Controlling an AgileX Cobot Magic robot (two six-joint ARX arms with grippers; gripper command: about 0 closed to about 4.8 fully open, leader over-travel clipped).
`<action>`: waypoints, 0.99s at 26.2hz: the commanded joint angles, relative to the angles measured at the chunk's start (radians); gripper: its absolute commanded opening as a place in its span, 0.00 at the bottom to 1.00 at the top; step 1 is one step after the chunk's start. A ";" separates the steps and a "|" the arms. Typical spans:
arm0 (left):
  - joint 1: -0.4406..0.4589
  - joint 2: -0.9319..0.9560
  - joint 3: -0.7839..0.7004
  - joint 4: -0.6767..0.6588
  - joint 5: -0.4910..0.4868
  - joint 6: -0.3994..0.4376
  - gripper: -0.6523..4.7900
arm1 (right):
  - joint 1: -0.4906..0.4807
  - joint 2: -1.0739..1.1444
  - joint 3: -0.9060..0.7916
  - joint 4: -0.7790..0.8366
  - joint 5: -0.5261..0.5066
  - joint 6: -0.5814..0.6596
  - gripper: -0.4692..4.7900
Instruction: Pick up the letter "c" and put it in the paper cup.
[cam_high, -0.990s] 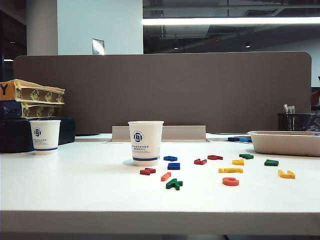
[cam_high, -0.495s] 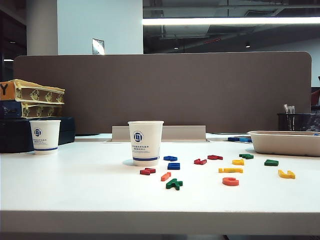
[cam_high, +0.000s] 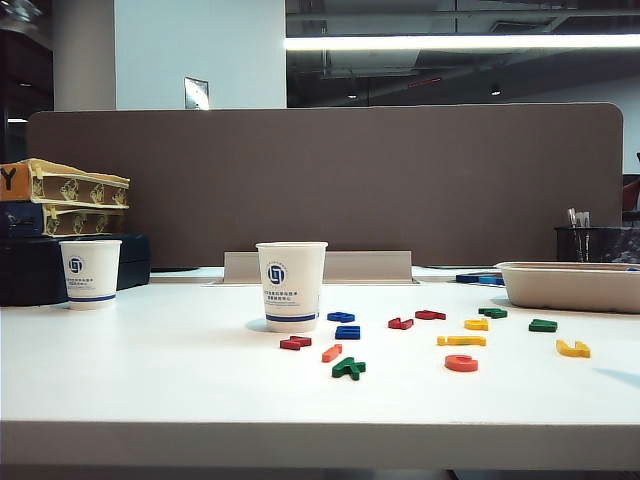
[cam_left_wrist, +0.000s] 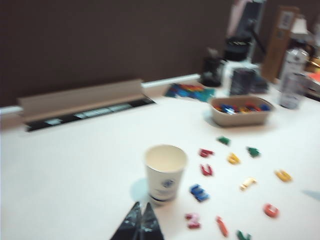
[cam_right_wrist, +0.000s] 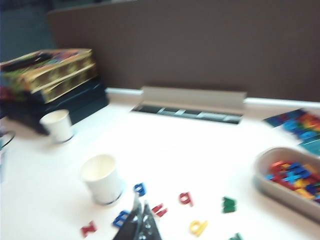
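Note:
The paper cup stands upright and empty near the middle of the white table, also seen in the left wrist view and the right wrist view. The letter "c", small and red-orange, lies flat to the right of the cup, nearer the front edge; the right wrist view does not show it. My left gripper hangs shut and empty high up, far to the left of the cup. My right gripper is shut and empty high up, away from the letters. Only the tip of my left gripper shows in the exterior view, at the top left corner.
Other red, blue, green, yellow and orange letters lie scattered right of the cup. A beige tray of letters sits at the back right. A smaller white cup and stacked boxes stand at the left, with a brown partition behind.
Nothing on the table has moved. A faint bluish shadow has appeared on the tabletop at the right edge of the exterior view.

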 joint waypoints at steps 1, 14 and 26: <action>-0.062 0.058 0.007 0.012 0.005 0.004 0.11 | 0.058 0.063 0.006 0.012 -0.009 0.002 0.09; -0.111 0.262 0.017 0.116 0.075 0.026 0.18 | 0.241 0.318 0.006 0.101 0.032 0.000 0.20; -0.192 0.434 0.068 0.116 0.123 0.144 0.18 | 0.241 0.476 0.006 0.108 0.032 -0.099 0.32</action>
